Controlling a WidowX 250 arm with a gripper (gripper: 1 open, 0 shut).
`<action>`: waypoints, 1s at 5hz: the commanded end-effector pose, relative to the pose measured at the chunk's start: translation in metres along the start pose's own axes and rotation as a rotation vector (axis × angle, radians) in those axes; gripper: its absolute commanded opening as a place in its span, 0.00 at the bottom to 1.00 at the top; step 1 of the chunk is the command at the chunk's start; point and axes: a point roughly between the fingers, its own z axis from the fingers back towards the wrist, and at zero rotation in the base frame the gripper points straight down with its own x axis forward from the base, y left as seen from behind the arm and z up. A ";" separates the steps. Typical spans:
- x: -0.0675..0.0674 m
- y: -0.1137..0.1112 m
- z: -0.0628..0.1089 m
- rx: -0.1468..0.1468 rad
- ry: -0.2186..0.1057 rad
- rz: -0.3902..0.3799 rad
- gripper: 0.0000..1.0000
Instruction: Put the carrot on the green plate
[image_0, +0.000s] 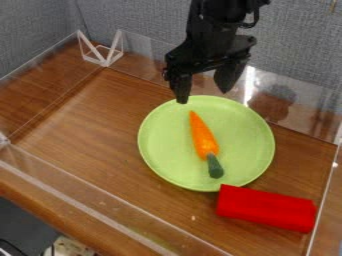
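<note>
From the single camera view, the small orange tapered toy carrot (203, 139) lies flat inside the large round lime-green plate (166, 158), its long axis running from the upper left down to the dark green stub at the lower right. The black claw (203, 85) hangs above the plate's far rim, fingers spread wide and holding nothing; the carrot lies below it, toward the camera. The placing looks done. A red rectangular block (267, 208) rests on the wooden table (80, 115).
</note>
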 end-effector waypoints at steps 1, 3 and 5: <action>-0.007 -0.015 0.009 -0.051 -0.023 0.018 1.00; -0.040 -0.011 0.003 -0.008 -0.054 0.140 1.00; -0.032 0.000 0.018 -0.065 -0.038 0.060 1.00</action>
